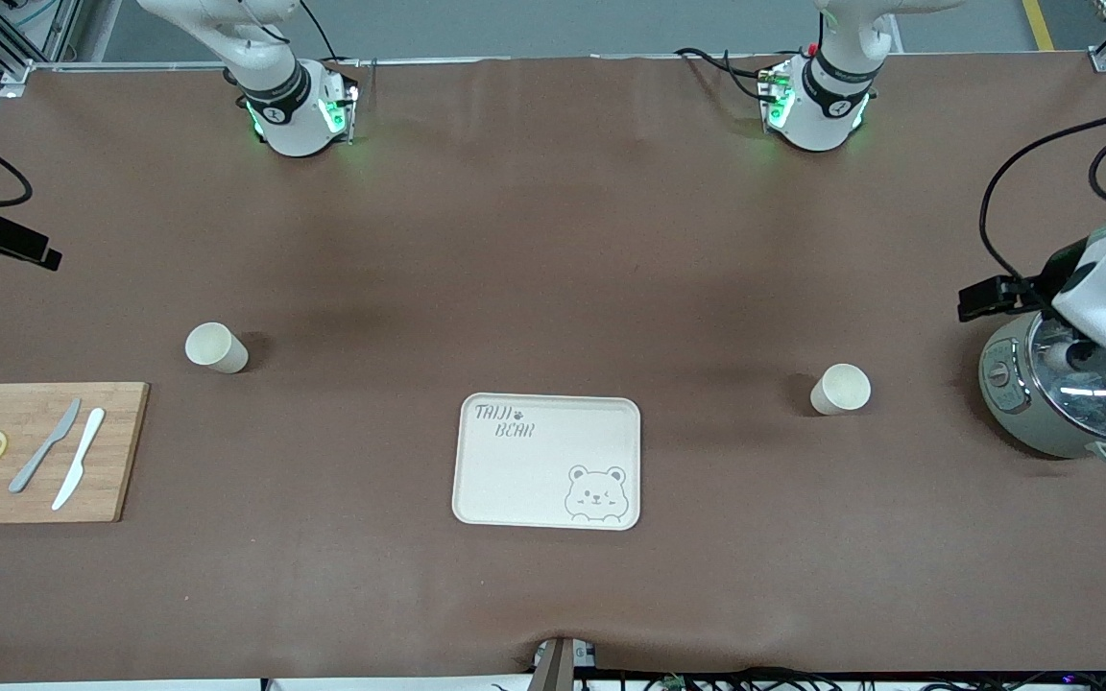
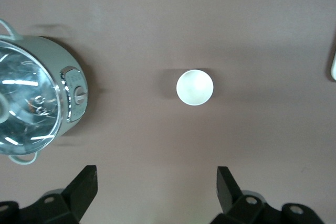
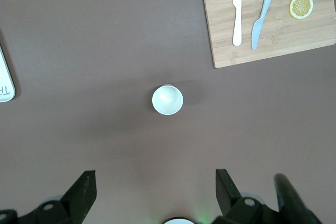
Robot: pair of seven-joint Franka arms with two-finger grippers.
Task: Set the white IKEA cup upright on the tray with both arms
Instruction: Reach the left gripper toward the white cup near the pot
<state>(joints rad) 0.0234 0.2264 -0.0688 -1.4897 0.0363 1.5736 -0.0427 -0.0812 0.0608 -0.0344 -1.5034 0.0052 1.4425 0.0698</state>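
Nothing placed yet. Tray [image 1: 547, 461] lies bare, nearest the front camera, mid-bench. Two white cups stand upright on the bench, farther back: one [image 1: 840, 389] toward the left arm's end beside a cooker [image 1: 1062, 403], one [image 1: 216, 347] toward the right arm's end near a cutting board [image 1: 39, 451]. Both still to be picked up and set on the tray.

Left tool [image 2: 156, 192] hangs over its cup, fingers apart, empty. Right tool [image 3: 155, 195] likewise over the other cup, fingers apart, empty.

The brown-covered table [image 1: 553, 240] carries a cream tray [image 1: 515, 480], two upright white cups [image 1: 216, 347] [image 1: 840, 389], a bamboo cutting board [image 1: 121, 451] and a lidded cooker [image 1: 1043, 422].
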